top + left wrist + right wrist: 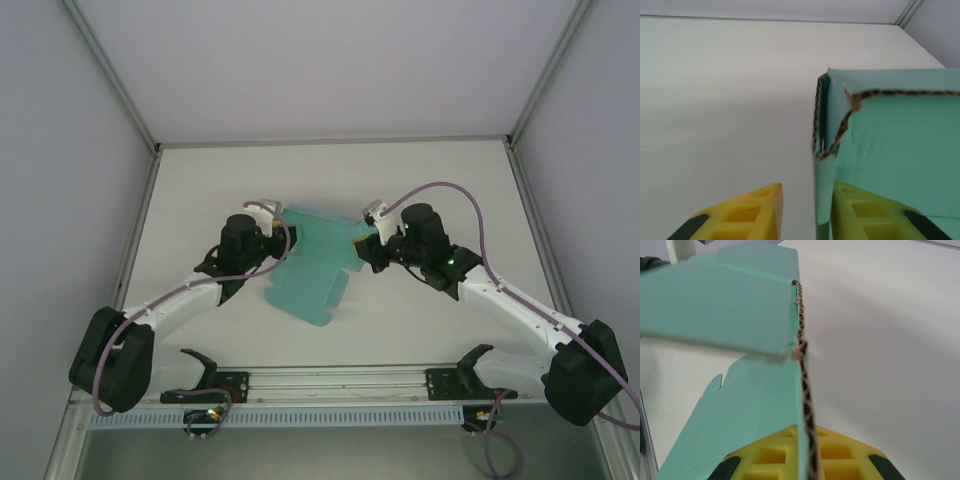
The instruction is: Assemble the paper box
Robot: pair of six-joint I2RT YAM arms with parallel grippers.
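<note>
White table between pale grey walls; the box sits at its middle, between the two arms. It is not yet a closed box. It is a sheet of plain teal card, its near part lying flat on the table and its far part folded up. From the right wrist, one panel stands raised across the top of the view above the flat sheet. From the left wrist, an upright corner of the card shows a folded-in flap. The cut edges are mottled brown and black. What lies inside the raised part cannot be made out.

The right gripper meets the box's far right corner. Its yellow fingers are closed on the card's edge, which runs up from between them, at the right gripper.

The left gripper is at the box's far left corner. Its jaws stand apart, straddling the upright edge at the left gripper. One yellow finger is clear of the card with bare table between them, while the other lies close by the panel's face; whether it touches is unclear. Both pairs of fingers are cut off by the bottom of their views.

Nearer than the box, a metal rail runs along the table's edge. A purple cable arcs over the right arm.
</note>
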